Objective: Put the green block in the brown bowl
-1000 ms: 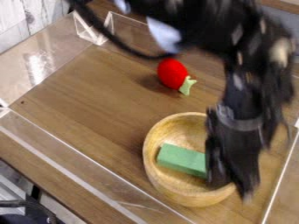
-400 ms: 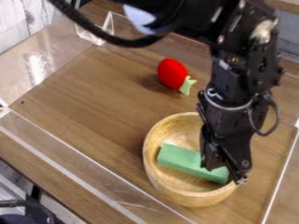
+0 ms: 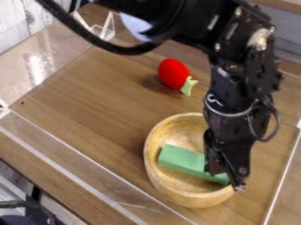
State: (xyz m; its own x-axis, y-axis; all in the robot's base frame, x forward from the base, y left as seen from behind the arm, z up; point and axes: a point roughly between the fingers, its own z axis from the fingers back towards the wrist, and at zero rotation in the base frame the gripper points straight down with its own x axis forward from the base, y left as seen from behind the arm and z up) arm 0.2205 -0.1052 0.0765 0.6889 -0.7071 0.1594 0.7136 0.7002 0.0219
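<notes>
Left of my gripper [image 3: 231, 176], the green block [image 3: 185, 162] lies inside the brown bowl [image 3: 165, 179], its right end under my fingers. My gripper is open over that end, not holding it. The red object [image 3: 174, 72] sits well beyond, on the desk [image 3: 94, 97].

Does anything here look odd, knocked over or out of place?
Nothing stands out. The green block lies inside the brown bowl, with the gripper down at its right end. The red rounded object sits apart on the wooden table; nothing looks spilled or damaged.
</notes>
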